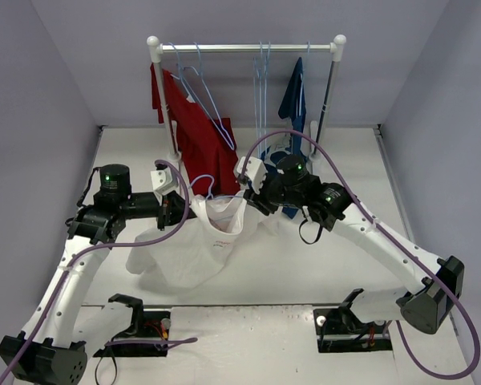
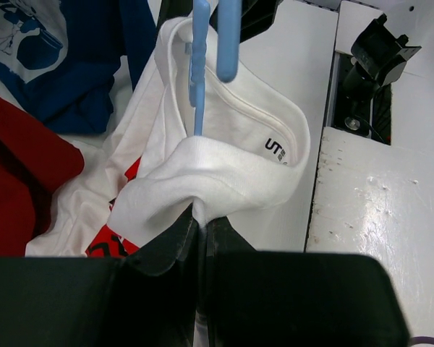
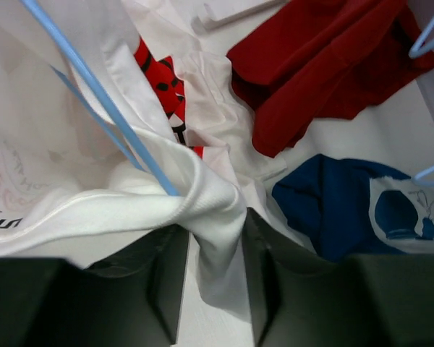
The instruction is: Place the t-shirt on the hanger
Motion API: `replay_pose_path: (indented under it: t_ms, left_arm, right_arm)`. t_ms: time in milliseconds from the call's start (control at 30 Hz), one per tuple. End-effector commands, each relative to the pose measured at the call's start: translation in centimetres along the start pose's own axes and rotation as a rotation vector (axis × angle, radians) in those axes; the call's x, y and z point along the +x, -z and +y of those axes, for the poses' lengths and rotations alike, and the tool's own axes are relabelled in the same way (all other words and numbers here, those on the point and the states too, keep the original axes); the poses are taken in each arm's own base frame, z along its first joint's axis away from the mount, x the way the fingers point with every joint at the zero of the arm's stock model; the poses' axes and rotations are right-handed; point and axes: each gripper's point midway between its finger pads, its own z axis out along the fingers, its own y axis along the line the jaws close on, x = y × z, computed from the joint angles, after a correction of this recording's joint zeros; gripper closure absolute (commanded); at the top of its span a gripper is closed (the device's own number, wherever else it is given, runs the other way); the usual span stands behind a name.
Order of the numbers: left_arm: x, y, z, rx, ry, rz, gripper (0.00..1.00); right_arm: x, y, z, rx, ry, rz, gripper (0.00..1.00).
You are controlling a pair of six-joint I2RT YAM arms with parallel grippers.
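Seen above the middle of the table (image 1: 321, 265): a white t-shirt (image 1: 196, 253), held up by its neck opening in the left gripper. Neck part lifted; body and sleeves lying crumpled on the table top below.

On the left side of the collar, the left gripper (image 1: 184, 210), closed on a fold of the cloth. In the left wrist view, its fingers (image 2: 163, 249) pressed almost together, with white collar cloth pinched in the narrow slit between them.

On the opposite side of the collar, the right gripper (image 1: 252, 196), still closing on the cloth. In the right wrist view, a thick roll of the collar hem lying between its fingers (image 3: 166, 282), the jaws standing a little apart with the cloth filling the gap.

Inside the neck opening, a pale-blue hanger (image 2: 197, 72), upright, with the hook above the collar and one thin arm (image 3: 101, 101) going down under the cloth. Cannot tell how far the arms reach into the shoulders.

Inside the back of the collar, a small label (image 2: 273, 148) with dark letters. On the crumpled chest, red print with dark text, only partly visible.

At the back of the table, a clothes rack (image 1: 248, 48), with a red shirt (image 1: 196, 136) hanging at the left, a navy-blue shirt (image 1: 295, 96) at the right, and spare hangers (image 1: 262, 80) on the rail between them.
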Motion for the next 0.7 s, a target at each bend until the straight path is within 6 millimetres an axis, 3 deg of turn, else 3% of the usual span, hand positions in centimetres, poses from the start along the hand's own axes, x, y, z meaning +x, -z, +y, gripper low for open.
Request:
replay_pose_path:
  t_ms: [0,100,133,300,667]
  left_arm:
    - [-3.3,0.5,-0.9,0.062,-0.122,-0.07,1.0]
    - [-3.2,0.5,-1.0,0.067,-0.115,-0.057,1.0]
    - [-3.1,0.5,-1.0,0.068,-0.114,-0.052,1.0]
    - [-3.7,0.6,-0.9,0.062,-0.135,-0.05,1.0]
    - [-4.4,1.0,-1.4,0.072,-0.166,-0.062,1.0]
  right_arm:
    - [-4.3,0.7,0.7,-0.079,0.034,-0.145,0.76]
    - [-5.1,1.2,1.6,-0.126,0.036,-0.179,0.91]
    - [-5.2,1.3,1.7,-0.131,0.036,-0.185,0.92]
    - [-6.4,2.2,2.4,-0.167,0.035,-0.228,0.88]
    - [-6.5,2.0,3.4,-0.231,0.024,-0.238,0.82]
